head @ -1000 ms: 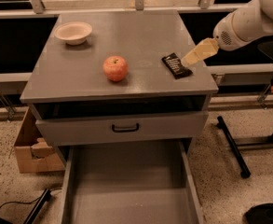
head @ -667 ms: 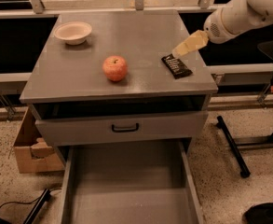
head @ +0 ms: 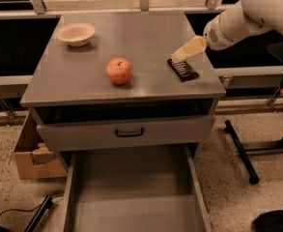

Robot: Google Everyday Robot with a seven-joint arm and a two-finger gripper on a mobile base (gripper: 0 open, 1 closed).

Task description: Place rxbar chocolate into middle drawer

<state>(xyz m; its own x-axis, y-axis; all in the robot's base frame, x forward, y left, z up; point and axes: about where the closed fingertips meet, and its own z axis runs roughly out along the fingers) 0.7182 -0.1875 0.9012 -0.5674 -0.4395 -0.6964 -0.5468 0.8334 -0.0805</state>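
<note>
Black rxbar chocolate (head: 183, 70) lies centre right under our gripper (head: 189, 48), seemingly poised to grasp; it is not clenched.

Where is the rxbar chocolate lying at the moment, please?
In the camera view, the rxbar chocolate lies on the cabinet top near its front right corner, right of the apple, with the tool just over its far end.
</note>
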